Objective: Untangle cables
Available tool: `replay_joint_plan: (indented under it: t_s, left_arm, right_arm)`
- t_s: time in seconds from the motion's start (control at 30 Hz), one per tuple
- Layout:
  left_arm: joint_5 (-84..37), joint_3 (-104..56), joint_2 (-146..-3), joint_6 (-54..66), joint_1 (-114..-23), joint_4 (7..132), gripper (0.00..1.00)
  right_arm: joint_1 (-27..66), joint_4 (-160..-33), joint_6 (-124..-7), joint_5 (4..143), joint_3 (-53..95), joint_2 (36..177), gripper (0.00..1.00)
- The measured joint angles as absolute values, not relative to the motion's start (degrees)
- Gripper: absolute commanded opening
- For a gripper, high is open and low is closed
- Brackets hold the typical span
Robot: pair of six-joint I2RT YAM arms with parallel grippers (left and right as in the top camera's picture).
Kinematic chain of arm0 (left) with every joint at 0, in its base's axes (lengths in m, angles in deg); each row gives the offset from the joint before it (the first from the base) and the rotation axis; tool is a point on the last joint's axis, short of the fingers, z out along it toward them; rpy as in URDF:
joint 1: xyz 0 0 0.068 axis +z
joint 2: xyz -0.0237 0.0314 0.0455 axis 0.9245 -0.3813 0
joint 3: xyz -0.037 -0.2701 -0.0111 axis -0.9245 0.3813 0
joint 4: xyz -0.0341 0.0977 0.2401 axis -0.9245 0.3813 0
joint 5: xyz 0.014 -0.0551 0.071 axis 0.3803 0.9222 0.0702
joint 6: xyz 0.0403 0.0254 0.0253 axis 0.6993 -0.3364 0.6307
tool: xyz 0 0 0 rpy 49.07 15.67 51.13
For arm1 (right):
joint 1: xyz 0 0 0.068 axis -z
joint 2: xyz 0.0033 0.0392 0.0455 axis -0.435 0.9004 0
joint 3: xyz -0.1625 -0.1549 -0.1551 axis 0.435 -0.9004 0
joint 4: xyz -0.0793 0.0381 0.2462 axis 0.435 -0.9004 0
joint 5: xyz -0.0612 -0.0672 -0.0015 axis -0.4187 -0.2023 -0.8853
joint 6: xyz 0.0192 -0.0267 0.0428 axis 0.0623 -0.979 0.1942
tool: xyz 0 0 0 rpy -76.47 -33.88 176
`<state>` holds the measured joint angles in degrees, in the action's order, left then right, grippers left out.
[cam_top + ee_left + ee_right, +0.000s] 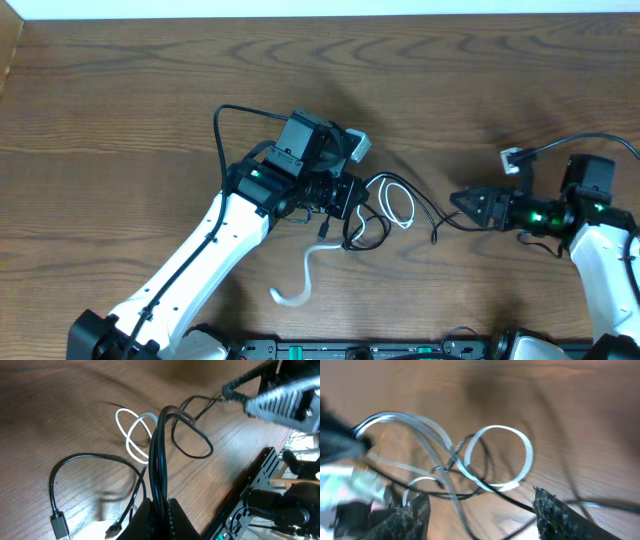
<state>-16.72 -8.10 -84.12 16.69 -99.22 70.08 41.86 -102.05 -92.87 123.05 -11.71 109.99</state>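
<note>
Left jaws pinching black cables (158, 460); right jaws standing wide. Cables looking light, floppy, slippery; grabbing white cable (527, 455) loop seeming best.

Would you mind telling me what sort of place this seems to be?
Likely a robotics lab bench: a left arm and right arm working at a wood-grain table, with loose cables laid out and an equipment rail along the near edge.

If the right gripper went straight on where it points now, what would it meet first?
Probably the thin black cable crossing just ahead of the right gripper, with the white cable loop right behind it; the blurred wrist view leaves depth unclear.
</note>
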Motion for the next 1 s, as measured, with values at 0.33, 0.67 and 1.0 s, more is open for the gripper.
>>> replay_joint_plan:
  t_s: [0.33, 0.67, 1.0]
  left_arm:
    - [-16.7, -8.1, -89.2, 14.8, -99.2, 69.6, 0.07]
    - [-16.6, -8.1, -90.9, 11.6, -96.9, 69.6, 0.08]
    - [-16.6, -8.1, -90.9, 10.5, -96.5, 69.6, 0.08]
  right_arm:
    - [33.1, -103.2, -106.0, 132.6, -11.7, 110.0, 0.99]
    - [26.0, -94.7, -100.1, 129.7, -11.7, 110.0, 0.82]
    - [13.1, -89.0, -76.4, 122.1, -11.7, 114.7, 0.65]
